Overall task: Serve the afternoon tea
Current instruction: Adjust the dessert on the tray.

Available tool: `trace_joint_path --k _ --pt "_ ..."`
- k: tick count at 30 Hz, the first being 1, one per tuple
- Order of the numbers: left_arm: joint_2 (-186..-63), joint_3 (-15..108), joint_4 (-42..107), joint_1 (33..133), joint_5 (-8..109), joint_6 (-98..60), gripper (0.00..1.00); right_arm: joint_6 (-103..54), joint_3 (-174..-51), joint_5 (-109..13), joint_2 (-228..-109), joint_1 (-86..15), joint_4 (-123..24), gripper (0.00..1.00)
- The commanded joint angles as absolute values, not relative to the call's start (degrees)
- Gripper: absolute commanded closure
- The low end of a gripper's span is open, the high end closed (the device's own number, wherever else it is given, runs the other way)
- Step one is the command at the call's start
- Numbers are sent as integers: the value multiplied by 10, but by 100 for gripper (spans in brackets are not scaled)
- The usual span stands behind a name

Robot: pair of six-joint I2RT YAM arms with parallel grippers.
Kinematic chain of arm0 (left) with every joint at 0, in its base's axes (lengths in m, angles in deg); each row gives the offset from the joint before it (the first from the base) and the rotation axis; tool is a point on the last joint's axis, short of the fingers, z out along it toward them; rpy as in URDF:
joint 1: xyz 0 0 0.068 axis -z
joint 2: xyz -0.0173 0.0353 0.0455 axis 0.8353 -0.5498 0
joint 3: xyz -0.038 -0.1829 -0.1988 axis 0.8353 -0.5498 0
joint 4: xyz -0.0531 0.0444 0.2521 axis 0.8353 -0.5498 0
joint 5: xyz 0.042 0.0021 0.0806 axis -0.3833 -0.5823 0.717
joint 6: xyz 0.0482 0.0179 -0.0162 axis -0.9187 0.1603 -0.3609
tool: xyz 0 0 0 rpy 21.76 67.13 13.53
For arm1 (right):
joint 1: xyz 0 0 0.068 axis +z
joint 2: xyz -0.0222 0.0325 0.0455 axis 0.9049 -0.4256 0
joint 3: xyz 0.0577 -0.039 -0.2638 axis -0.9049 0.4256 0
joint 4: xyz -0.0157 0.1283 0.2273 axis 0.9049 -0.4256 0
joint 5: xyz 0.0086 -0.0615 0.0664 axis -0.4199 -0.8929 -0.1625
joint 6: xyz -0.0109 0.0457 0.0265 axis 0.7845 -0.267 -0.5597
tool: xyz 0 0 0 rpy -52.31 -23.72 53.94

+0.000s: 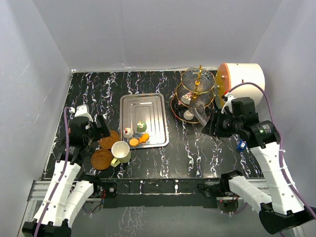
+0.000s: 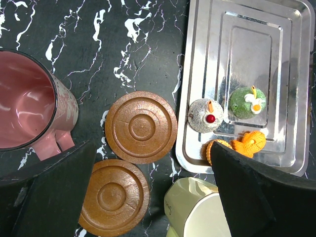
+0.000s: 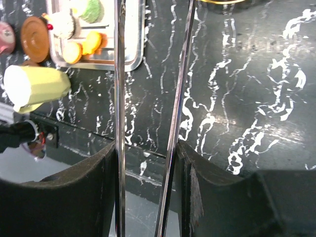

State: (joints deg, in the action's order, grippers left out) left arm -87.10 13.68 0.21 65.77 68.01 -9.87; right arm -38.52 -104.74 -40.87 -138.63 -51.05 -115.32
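Currently the left gripper (image 2: 150, 197) hangs with its jaws spread wide and empty above the two brown saucers (image 2: 141, 127), which lie side by side with edges meeting on the black marbled table (image 1: 197, 153). Pink cup (image 2: 27, 106): at 9 o'clock of the saucers, just beside them. Cream cup (image 1: 121, 151): at 3 o'clock of the saucers, between them and the steel tray (image 1: 148, 106). Tray load, at its 6 o'clock end: one white cake (image 2: 205, 115), one green cake (image 2: 247, 102), two orange cakes (image 2: 249, 142). The right gripper (image 3: 148, 163) is pinched on metal tongs (image 3: 119, 98), which extend toward the lowest tier of the three-tier glass stand (image 1: 196, 94), at 2 o'clock of the tray. Two pale cakes (image 1: 188, 115) sit on the stand. A white cylinder (image 1: 244, 79) lies at 2 o'clock of the stand
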Motion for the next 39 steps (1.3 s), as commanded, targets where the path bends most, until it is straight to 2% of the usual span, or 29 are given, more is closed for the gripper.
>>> trace_joint_path --k 1,11,24,32,39 --pt "-861 141 3 659 679 -101 1 -380 -1069 -327 -1371 -511 -1128 58" --pt "-864 141 4 659 677 -102 1 -348 -1070 -207 -1386 -511 -1103 58" --pt "-867 142 2 659 682 -100 1 -308 -1068 -196 -1425 -504 -1095 57" --pt "-868 141 2 659 683 -100 1 -341 -1067 -254 -1456 -438 -1067 57" --pt "-870 142 1 659 684 -99 1 -408 -1077 -411 -1506 -266 -1046 58"
